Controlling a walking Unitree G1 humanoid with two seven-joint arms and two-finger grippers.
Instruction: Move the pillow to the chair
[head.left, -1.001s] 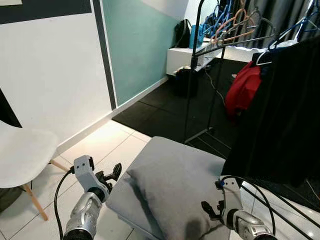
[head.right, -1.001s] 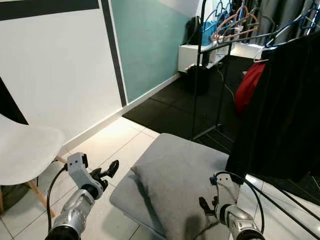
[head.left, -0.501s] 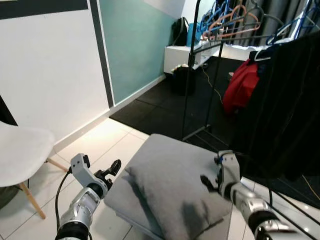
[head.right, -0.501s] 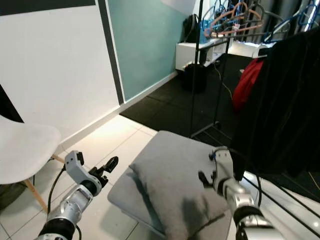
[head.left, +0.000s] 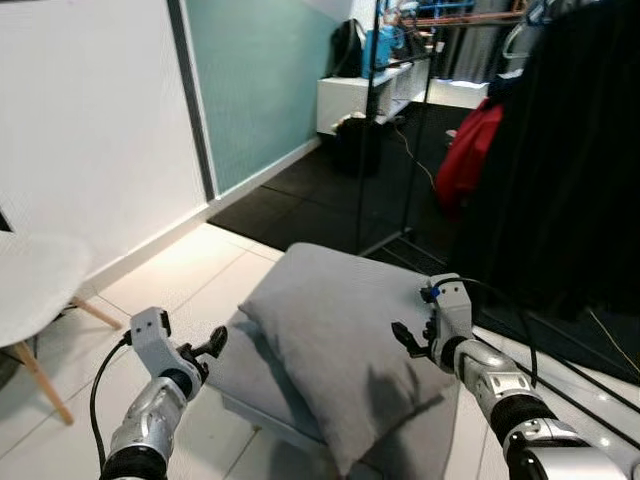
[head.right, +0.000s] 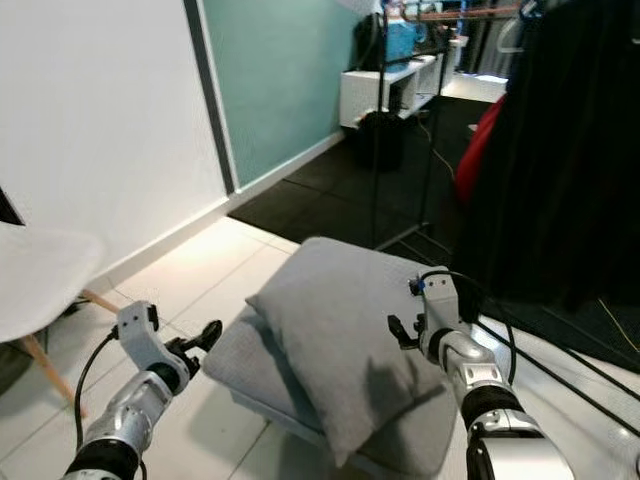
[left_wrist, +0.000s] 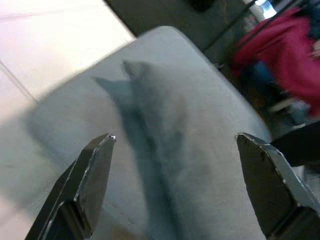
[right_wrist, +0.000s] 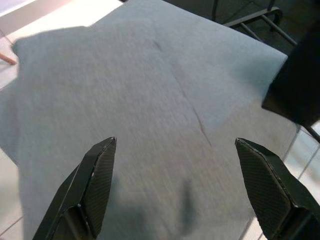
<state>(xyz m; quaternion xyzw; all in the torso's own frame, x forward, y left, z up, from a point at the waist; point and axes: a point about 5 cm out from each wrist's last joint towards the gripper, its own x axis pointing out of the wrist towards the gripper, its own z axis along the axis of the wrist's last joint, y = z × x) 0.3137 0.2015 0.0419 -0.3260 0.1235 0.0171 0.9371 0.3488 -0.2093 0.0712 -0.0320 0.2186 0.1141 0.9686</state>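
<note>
A grey pillow (head.left: 335, 345) lies tilted on a flat grey cushion (head.left: 240, 375) on the tiled floor in front of me. The white chair (head.left: 35, 290) stands at the far left, by the white wall. My left gripper (head.left: 212, 343) hovers low beside the cushion's left edge, open, and its fingers (left_wrist: 92, 172) frame the pillow (left_wrist: 170, 130) from a short way off. Over the pillow's right side my right gripper (head.left: 405, 338) is open too, its fingers (right_wrist: 97, 172) spread wide well above the fabric (right_wrist: 165, 110). Neither gripper holds anything.
A black clothes rack (head.left: 365, 120) with dark garments (head.left: 570, 170) and a red one (head.left: 468, 160) stands close behind and to the right of the cushion. Cables (head.left: 600, 385) run on the floor at the right. Dark mat (head.left: 300, 205) and a white shelf (head.left: 350, 95) lie beyond.
The view has moved closer and tilted down. My right gripper has moved level from beside the pillow's near right edge to above its right side. The left gripper stays by the cushion's left edge.
</note>
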